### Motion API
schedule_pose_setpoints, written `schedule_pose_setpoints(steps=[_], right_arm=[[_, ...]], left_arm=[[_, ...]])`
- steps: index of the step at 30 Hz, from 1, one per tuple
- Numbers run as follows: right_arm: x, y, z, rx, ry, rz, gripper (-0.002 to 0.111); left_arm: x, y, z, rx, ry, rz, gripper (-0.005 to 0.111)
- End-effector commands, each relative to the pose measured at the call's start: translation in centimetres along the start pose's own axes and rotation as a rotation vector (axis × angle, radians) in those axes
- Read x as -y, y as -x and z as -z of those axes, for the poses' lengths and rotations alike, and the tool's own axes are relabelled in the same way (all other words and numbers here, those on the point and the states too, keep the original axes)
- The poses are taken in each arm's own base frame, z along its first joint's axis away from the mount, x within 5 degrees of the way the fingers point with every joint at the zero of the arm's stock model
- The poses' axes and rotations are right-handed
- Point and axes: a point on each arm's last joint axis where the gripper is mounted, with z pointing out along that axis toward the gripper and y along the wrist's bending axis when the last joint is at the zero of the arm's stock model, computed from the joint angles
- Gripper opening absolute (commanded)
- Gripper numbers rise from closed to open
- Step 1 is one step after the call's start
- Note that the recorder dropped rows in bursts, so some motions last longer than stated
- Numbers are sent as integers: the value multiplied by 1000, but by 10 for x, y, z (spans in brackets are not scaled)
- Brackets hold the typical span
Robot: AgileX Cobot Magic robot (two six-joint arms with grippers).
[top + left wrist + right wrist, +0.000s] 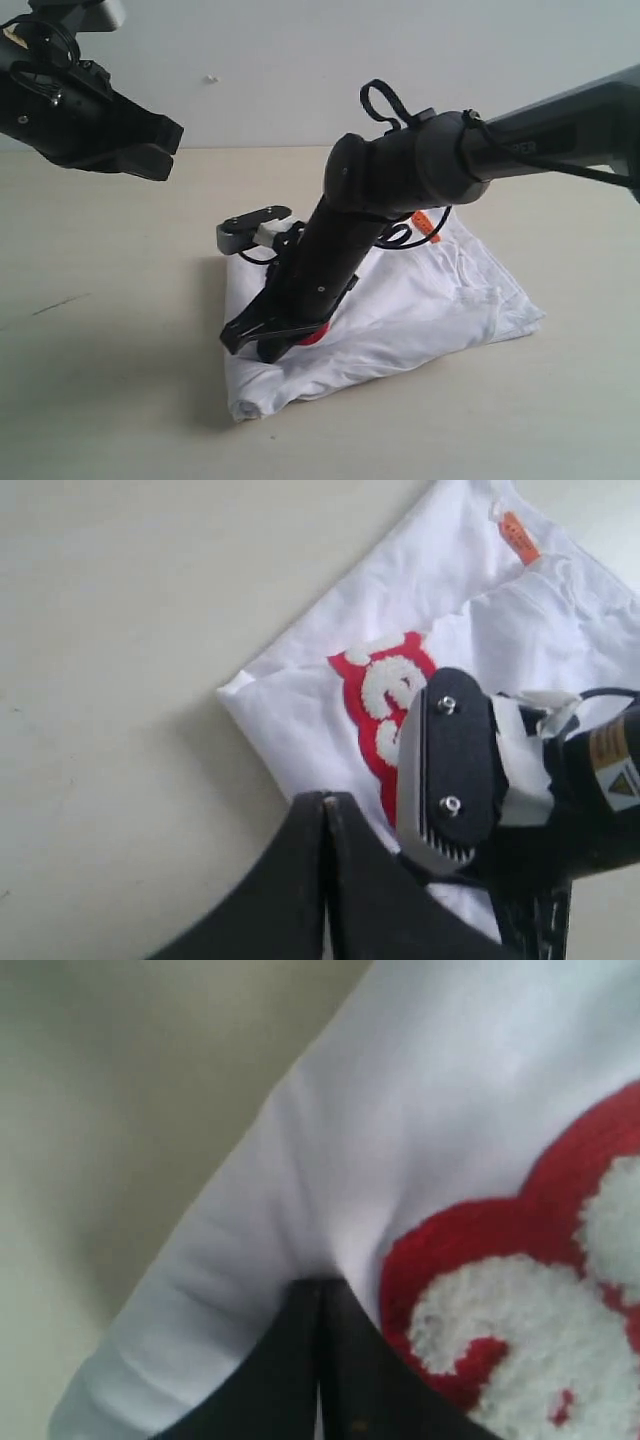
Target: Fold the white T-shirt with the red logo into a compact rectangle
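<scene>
The white T-shirt [430, 300] lies folded on the table [100, 390], its red logo [385, 695] partly showing. The right gripper [262, 343], jaws pressed together, touches the cloth beside the logo, and its arm hides the shirt's middle. The left gripper [170, 140] hangs high off to the side, its 2 jaws also closed.

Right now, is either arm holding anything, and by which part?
The right fingers are shut on a pucker of T-shirt beside the logo. The left fingers, raised clear, hold nothing.
</scene>
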Motion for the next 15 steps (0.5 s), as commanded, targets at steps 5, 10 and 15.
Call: schedule_pose_setpoints(steps=[5,10,15], right_arm=[[-30,16,2,179,172,10,0],[-15,24,44,219,-18,37,0],[33,19,120,307,-308,-104,0]], left_arm=[[1,0,4,11,-7,1,0],[4,-1,11,11,-13,-21,0],[5,-1,15,16,-12,-48,0]])
